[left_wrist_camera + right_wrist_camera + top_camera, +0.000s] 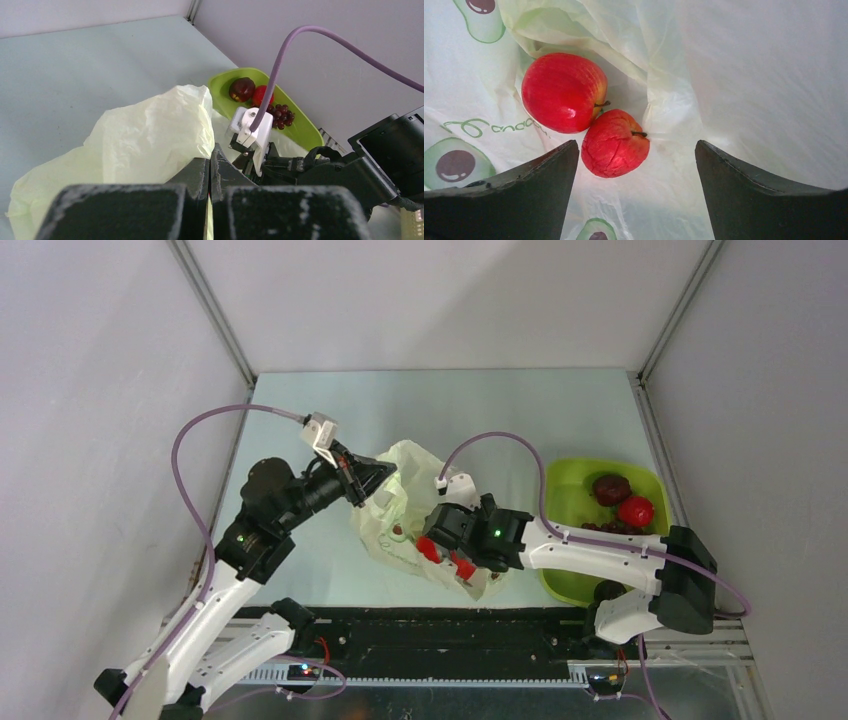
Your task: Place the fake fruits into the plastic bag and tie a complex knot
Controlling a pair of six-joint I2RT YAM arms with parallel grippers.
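Right gripper [636, 150], jaws spread wide inside the thin, crinkly cream plastic bag [749, 75], hangs over two glossy red plastic fruits [563, 92] lying on its film, while the left gripper [210, 160] pinches the rim, apparently holding the mouth open; others wait in the lime-green plastic tray [560, 490].

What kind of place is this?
Probably a robot test booth in a lab: plain grey walls box in a table, a left arm and right arm are bolted at its near edge, and fake fruit sits in a green tray beside a plastic bag.
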